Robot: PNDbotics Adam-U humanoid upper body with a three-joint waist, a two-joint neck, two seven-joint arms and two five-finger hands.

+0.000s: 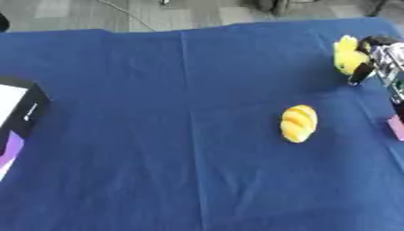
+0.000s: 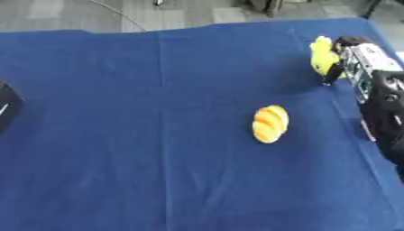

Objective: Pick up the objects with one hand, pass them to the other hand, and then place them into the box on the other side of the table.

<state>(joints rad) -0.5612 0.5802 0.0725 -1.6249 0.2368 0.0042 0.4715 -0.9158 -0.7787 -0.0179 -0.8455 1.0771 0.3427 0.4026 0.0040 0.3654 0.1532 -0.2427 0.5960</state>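
Observation:
A yellow soft toy (image 1: pixel 347 56) sits at the far right of the blue table, with my right hand (image 2: pixel 353 57) curled round it; a dark thumb (image 1: pixel 360 74) shows below the toy. A yellow-orange striped bread-like object (image 1: pixel 299 123) lies on the cloth right of centre, apart from the hand. A black box (image 1: pixel 17 113) with a white top and a purple side stands at the left edge. My left hand shows in neither view.
The blue cloth (image 1: pixel 158 135) covers the whole table, with a fold line running down its middle. My right forearm (image 2: pixel 387 113) runs along the right edge. A pink thing (image 1: pixel 396 126) peeks in at the right border. Grey floor lies beyond the far edge.

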